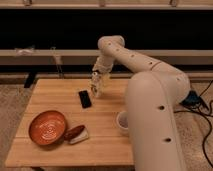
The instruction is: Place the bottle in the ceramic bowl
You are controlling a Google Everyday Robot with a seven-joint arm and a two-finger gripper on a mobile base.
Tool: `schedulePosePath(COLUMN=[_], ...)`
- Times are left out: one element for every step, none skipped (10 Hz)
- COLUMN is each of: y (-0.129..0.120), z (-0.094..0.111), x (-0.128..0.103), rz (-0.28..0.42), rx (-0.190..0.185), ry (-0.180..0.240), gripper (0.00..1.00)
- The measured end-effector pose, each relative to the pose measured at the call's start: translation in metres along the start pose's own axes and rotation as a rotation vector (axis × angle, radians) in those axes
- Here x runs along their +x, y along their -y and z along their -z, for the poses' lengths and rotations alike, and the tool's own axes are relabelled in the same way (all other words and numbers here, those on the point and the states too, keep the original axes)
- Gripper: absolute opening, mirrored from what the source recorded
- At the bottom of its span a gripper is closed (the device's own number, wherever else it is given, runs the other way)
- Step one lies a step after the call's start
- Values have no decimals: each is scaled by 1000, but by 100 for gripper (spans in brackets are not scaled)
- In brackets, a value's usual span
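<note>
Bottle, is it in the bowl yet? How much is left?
Nothing looks done yet: the bowl has no bottle inside. In hand: the gripper is at the bottle, far across the table from the bowl. Left: carry it over and set it inside.

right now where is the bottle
In the camera view, the bottle is at the gripper, beside the black slab near the table's far edge, far from the ceramic bowl.
</note>
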Motion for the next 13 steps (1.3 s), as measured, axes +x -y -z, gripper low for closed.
schedulePosePath(y=[2, 5, 7, 6, 5, 3, 1, -2, -5, -8, -10, -11, -14], z=[-3, -8, -12, -14, -17, -19, -22, -23, -22, -17, -6, 4, 17], x=[-2, -6, -9, -10, -12, -15, -18, -22, -26, -32, -44, -53, -68], rz=[5, 13, 19, 20, 21, 22, 23, 25, 26, 32, 50, 67, 96], rx=[-3, -7, -10, -13, -17, -21, -21, -22, -19, -14, -6, -2, 3], ry=[7, 14, 21, 26, 33, 42, 50, 59, 63, 65, 67, 65, 65], gripper=[79, 73, 61, 53, 43, 33, 24, 13, 4, 0, 0, 0, 0])
